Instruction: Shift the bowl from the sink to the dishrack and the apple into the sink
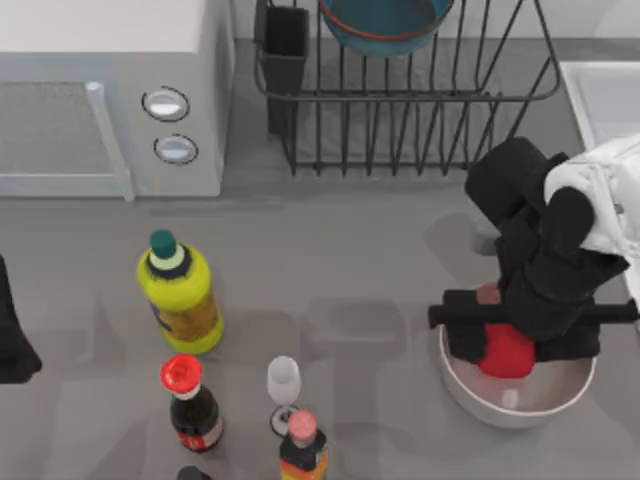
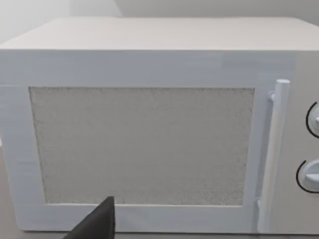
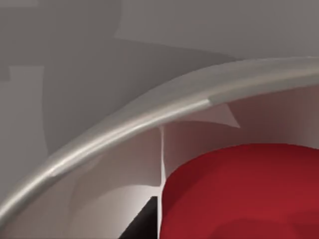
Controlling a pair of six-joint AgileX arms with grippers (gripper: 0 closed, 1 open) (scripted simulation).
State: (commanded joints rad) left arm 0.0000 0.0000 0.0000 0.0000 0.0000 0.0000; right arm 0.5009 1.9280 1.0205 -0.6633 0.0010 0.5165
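1. Top view: the right gripper (image 1: 505,345) is down inside the white bowl (image 1: 480,396) at the table's right, near the front edge. The apple (image 1: 507,352) lies in that bowl, directly under the gripper's black body, its red top showing between the dark parts. Whether the fingers are closed on the apple or merely around it, I cannot tell from here.
2. Top view, the other task things: the bowl (image 1: 385,25), teal-blue with a thin reddish line at its rim, sits in the dishrack (image 1: 400,100) at the back of the table, cut by the frame's upper edge. The dishrack's dark utensil cup (image 1: 285,50) is at its left corner. The sink (image 1: 600,95) is at the far right edge, just beside the dishrack, and is well apart from the apple.
3. Top view, the rest: a white microwave (image 1: 110,95) fills the back left. A yellow bottle (image 1: 180,295), a red-capped dark bottle (image 1: 190,400), a small glass (image 1: 284,385) and a pink-capped bottle (image 1: 303,445) stand in front of it. The left arm is parked at the left edge.
4. Left wrist view: the microwave (image 2: 149,124) faces the camera, door and handle plain; a dark fingertip (image 2: 99,224) juts in. The fingers' spread cannot be told.
5. Right wrist view: the apple (image 3: 244,191) is very close, inside the white bowl's rim (image 3: 149,119); a dark fingertip (image 3: 144,221) lies just beside it.
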